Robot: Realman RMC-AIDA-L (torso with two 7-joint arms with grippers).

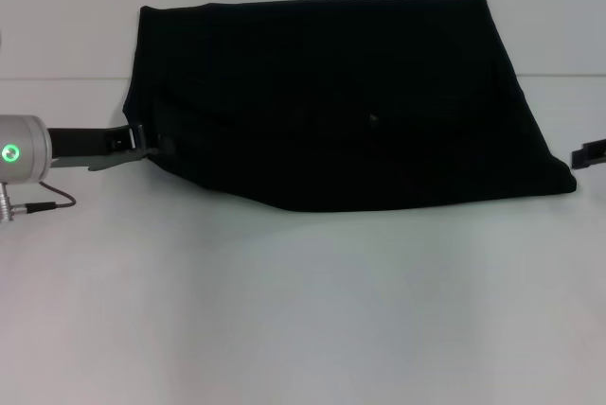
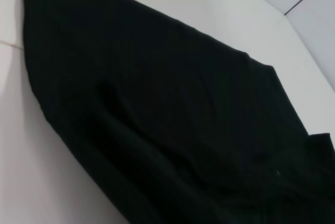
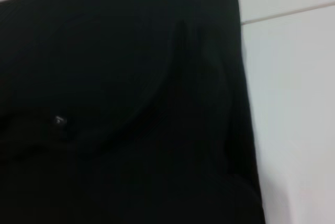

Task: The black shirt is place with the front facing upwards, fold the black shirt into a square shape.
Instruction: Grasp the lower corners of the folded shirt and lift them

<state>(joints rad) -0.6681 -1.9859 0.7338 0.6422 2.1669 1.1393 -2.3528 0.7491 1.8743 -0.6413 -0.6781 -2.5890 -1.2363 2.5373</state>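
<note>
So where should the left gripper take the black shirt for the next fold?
Probably at the black shirt's near corner on the robot's left, coming in low from that side. The left gripper already sits at that edge, where the fabric lies thin against the table. The right gripper is moving in from the opposite side.

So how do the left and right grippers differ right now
The left gripper reaches in with its wrist end and fingers in view, fingertips touching the shirt's left edge. The right gripper barely enters the head view, just off the shirt's right corner. Both are low over the table.
</note>
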